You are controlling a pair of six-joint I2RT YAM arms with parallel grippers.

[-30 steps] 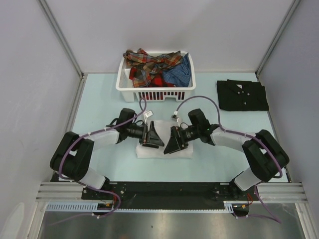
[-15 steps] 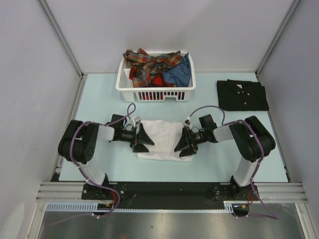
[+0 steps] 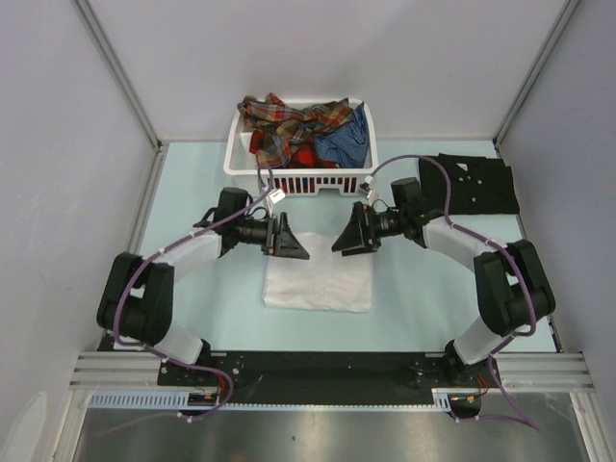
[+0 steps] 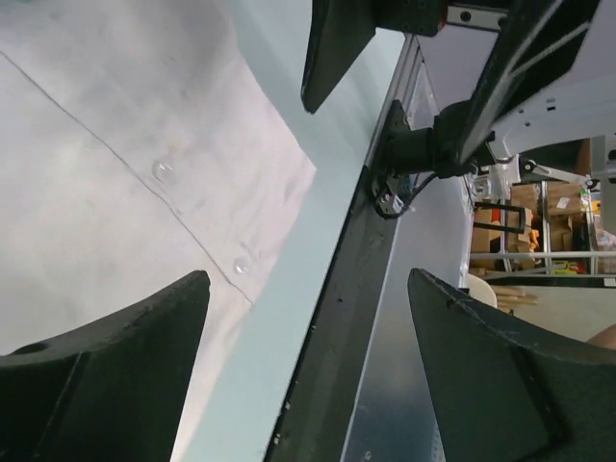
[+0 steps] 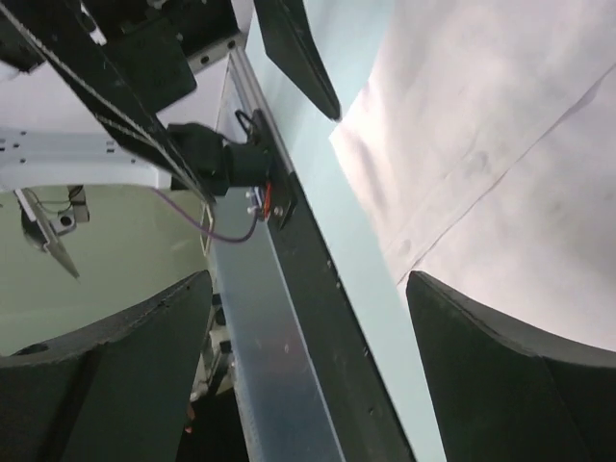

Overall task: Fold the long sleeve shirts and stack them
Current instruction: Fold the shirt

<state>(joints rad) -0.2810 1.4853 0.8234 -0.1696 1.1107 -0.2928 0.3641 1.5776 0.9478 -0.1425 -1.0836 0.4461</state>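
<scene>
table: 1, pale blue; i see 2 folded shirts on it, well apart.
basket: 1, white slatted, far centre; holds a crumpled heap of plaid shirts (can't count 'em) + 1 blue shirt.
white shirt: 1, folded rectangle, near centre, button row shows in l wrist cam.
black shirt: 1, folded flat, far right.
left gripper: spread wide, empty, over white shirt's far edge.
right gripper: spread wide, empty, same edge.
</scene>
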